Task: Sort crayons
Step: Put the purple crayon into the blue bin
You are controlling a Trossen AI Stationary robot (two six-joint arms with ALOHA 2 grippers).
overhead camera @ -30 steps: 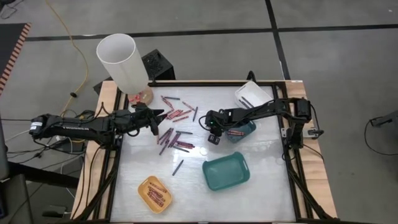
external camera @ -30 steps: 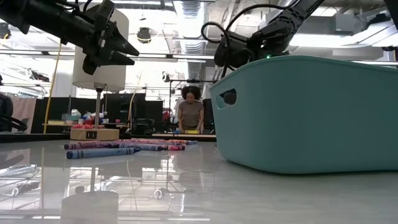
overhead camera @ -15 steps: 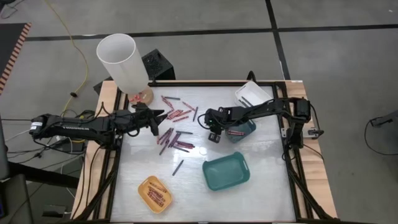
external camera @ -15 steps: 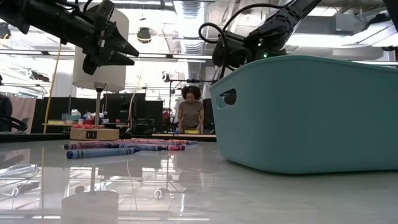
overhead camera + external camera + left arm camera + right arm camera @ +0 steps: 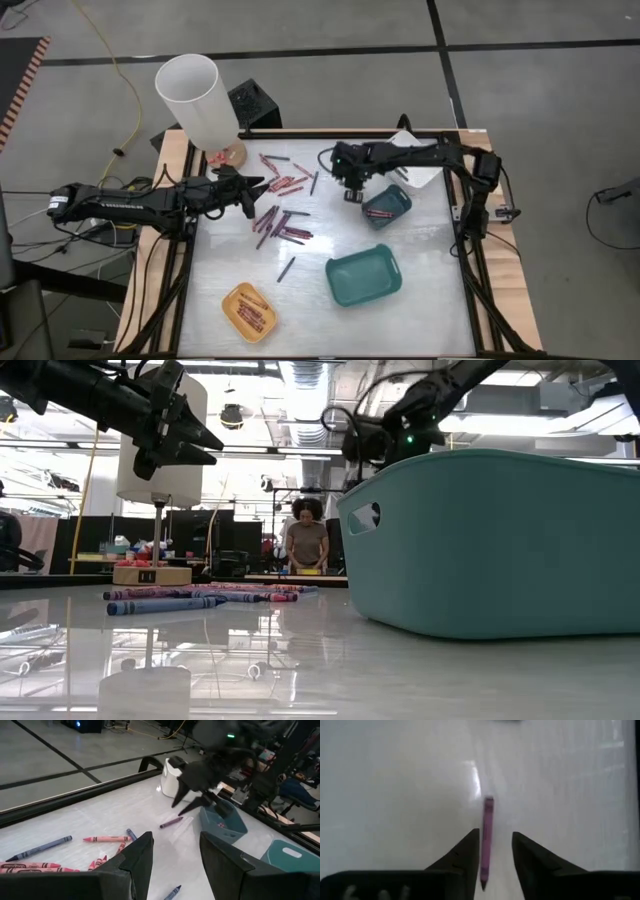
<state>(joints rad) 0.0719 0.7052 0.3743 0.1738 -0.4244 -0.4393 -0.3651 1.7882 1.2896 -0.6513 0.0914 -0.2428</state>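
Loose crayons (image 5: 281, 208), red, pink, purple and dark blue, lie flat on the white table between the arms. One purple crayon (image 5: 486, 832) (image 5: 171, 822) lies flat by itself. My right gripper (image 5: 495, 837) (image 5: 349, 192) hangs open above it, pointing steeply down, and the crayon shows in the gap between its fingers. My left gripper (image 5: 175, 851) (image 5: 258, 185) stands open and empty above the table's left part, pointing about level across the table toward the right edge.
A small teal tray (image 5: 388, 205) holding crayons sits right of my right gripper. A larger teal tray (image 5: 363, 277) and a yellow tray (image 5: 249, 310) with red crayons stand near the front. A white tray (image 5: 412, 150) is far right, a tall white cylinder (image 5: 194, 98) far left.
My right gripper has left the small teal tray's left side, risen and swung toward the table's far edge, rolling as it went, most of it in the last half second. It now hangs over the lone purple crayon.
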